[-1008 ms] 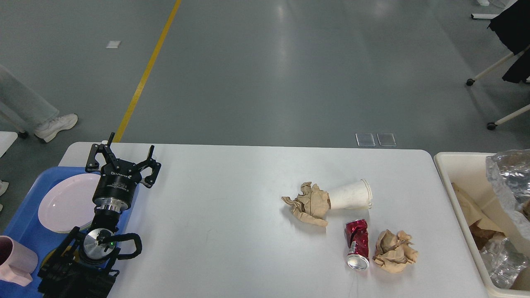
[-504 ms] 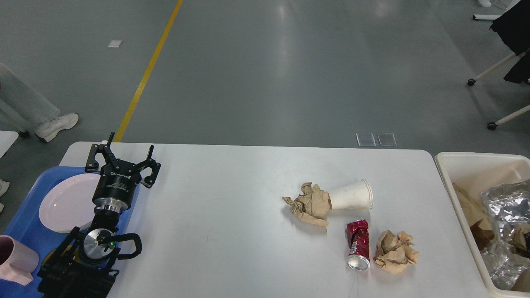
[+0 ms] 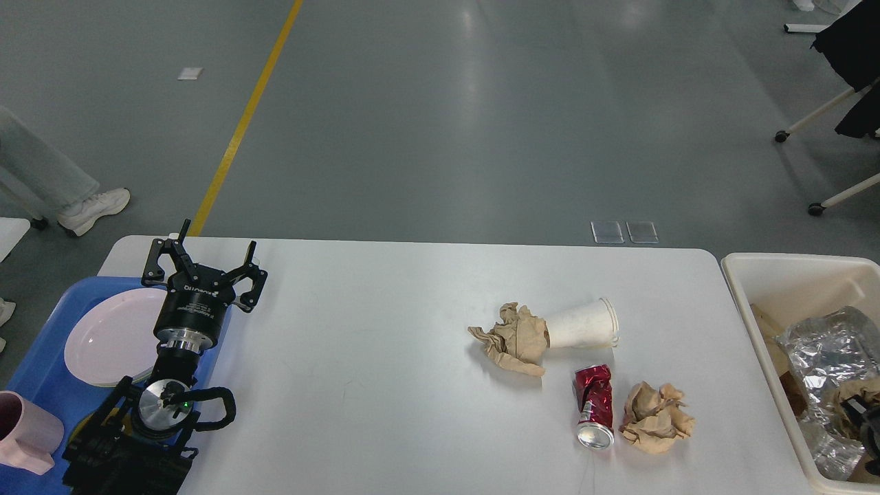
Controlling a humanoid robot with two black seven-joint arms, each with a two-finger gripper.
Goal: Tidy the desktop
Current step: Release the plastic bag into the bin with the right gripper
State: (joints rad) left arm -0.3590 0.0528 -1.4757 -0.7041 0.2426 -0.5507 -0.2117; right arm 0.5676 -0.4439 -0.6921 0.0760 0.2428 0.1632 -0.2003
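Over the left side of the desktop (image 3: 385, 385), my left gripper (image 3: 204, 265) hangs with its fingers spread wide and nothing between them. Just beside it is the blue tray (image 3: 41, 385) with a plate (image 3: 110, 337) and a pink cup (image 3: 24, 430). My right gripper (image 3: 867, 419) shows only as a dark part low in the bin (image 3: 770, 275), among foil; I cannot tell how its fingers stand.

The rubbish lies right of centre: a paper cup (image 3: 581, 323) touching a paper ball (image 3: 512, 337), a crushed can (image 3: 593, 405), another paper ball (image 3: 653, 416). I think the can may roll if nudged, and the cup is light and can slide away. The can lies near the front edge. The middle is free for reaching.
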